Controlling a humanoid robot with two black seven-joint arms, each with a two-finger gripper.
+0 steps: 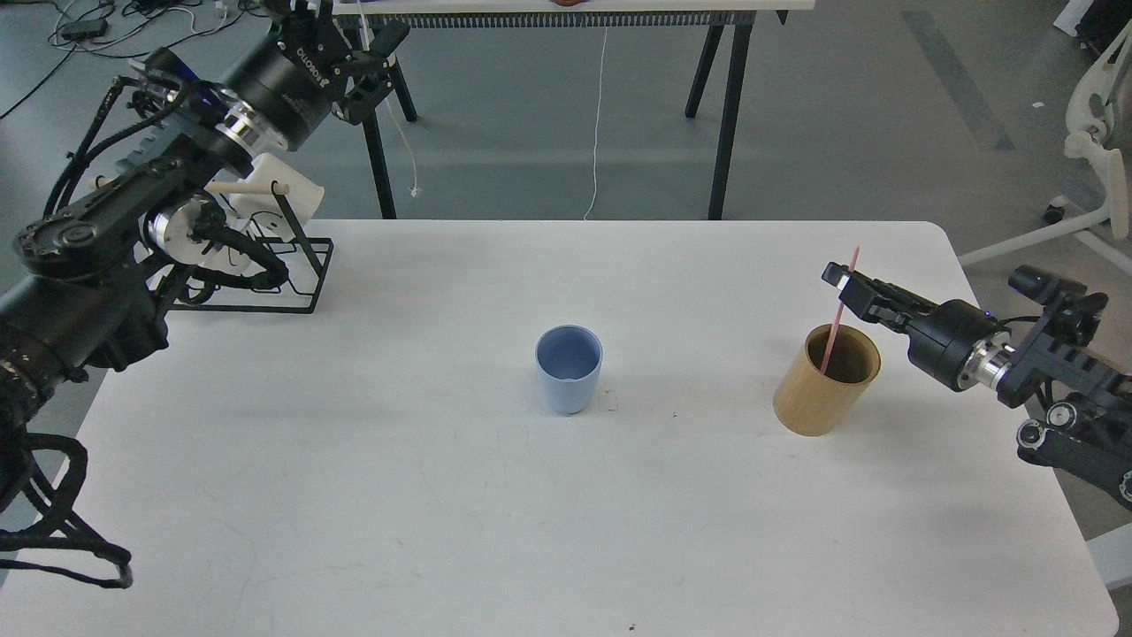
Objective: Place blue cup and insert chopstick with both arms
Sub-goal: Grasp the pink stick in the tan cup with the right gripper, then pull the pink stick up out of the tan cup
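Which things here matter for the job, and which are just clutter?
Job: blue cup; chopstick, its lower end in the bamboo holder; right gripper at the stick; left gripper raised.
Clutter: mug rack; white mugs.

One blue cup (569, 369) stood near the middle of the frame. One tan bamboo cylinder (827, 380) stood at the right, and one pink chopstick (838, 310) rose out of it. Two black arms were in view, one along the left edge and one at the right edge, so two grippers: the left gripper (354, 53) at the upper left and the right gripper (849, 285) at the right. One black wire rack (296, 265) holding white mugs (283, 196) sat at the upper left; their number could not be told. One white table (442, 495) carried it all.
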